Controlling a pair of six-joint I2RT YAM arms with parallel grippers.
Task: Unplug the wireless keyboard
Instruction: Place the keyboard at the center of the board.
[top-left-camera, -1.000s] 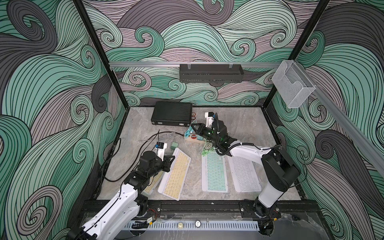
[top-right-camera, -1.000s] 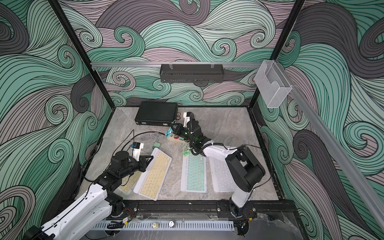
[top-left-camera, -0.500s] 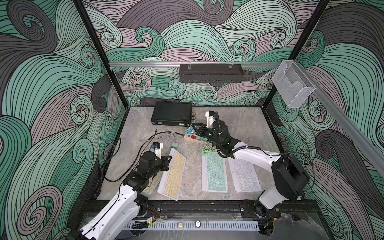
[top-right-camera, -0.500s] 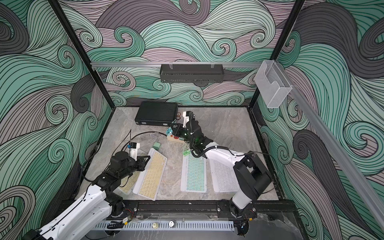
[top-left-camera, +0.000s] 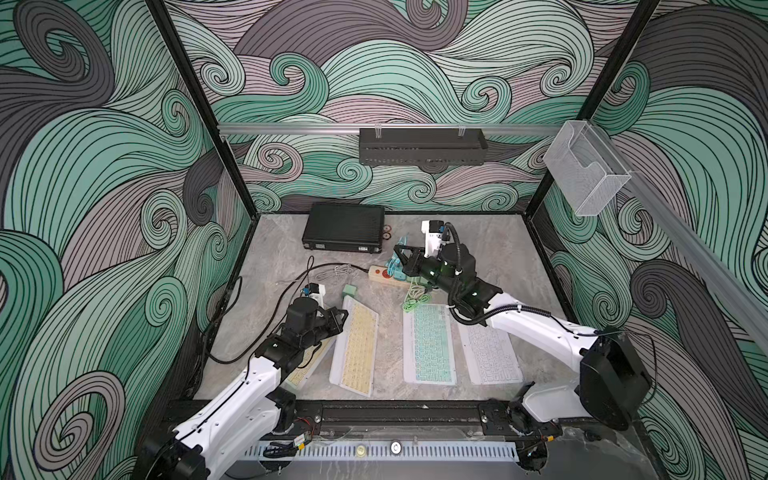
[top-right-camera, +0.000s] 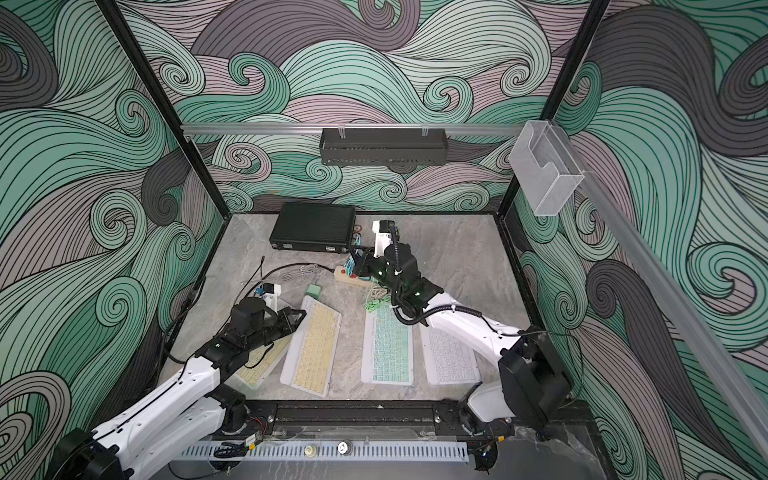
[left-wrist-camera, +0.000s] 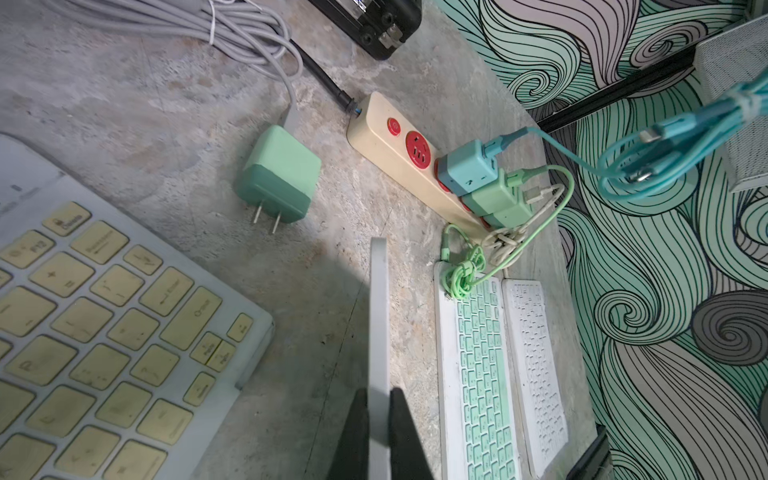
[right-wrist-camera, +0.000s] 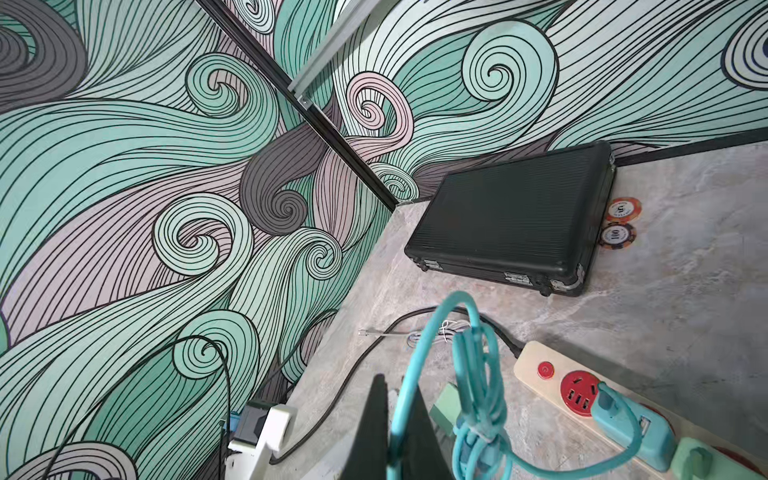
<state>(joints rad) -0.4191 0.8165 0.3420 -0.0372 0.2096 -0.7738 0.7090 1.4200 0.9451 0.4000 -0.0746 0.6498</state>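
Observation:
Two yellow-keyed keyboards lie at the left. My left gripper (top-left-camera: 343, 316) (left-wrist-camera: 379, 399) is shut on the far corner of one yellow keyboard (top-left-camera: 357, 349), seen as a thin white edge (left-wrist-camera: 379, 316) between the jaws. My right gripper (top-left-camera: 399, 251) (right-wrist-camera: 395, 399) is shut on a teal cable (right-wrist-camera: 473, 374) and holds its bundle above the beige power strip (top-left-camera: 380, 274) (left-wrist-camera: 386, 149). The cable runs to a teal charger (left-wrist-camera: 467, 168) plugged into the strip. A green-keyed keyboard (top-left-camera: 430, 343) has a coiled green cable (top-left-camera: 415, 301) at its far end.
A white keyboard (top-left-camera: 490, 353) lies right of the green one. An unplugged green charger (top-left-camera: 350, 289) with a grey cord lies near the strip. A black case (top-left-camera: 345, 227) and two chips (right-wrist-camera: 619, 222) sit at the back. A black cable (top-left-camera: 266, 316) loops at the left.
My right gripper has moved a little up and to the right with the teal cable, and that arm's elbow has swung out to the right. The left gripper has hardly moved.

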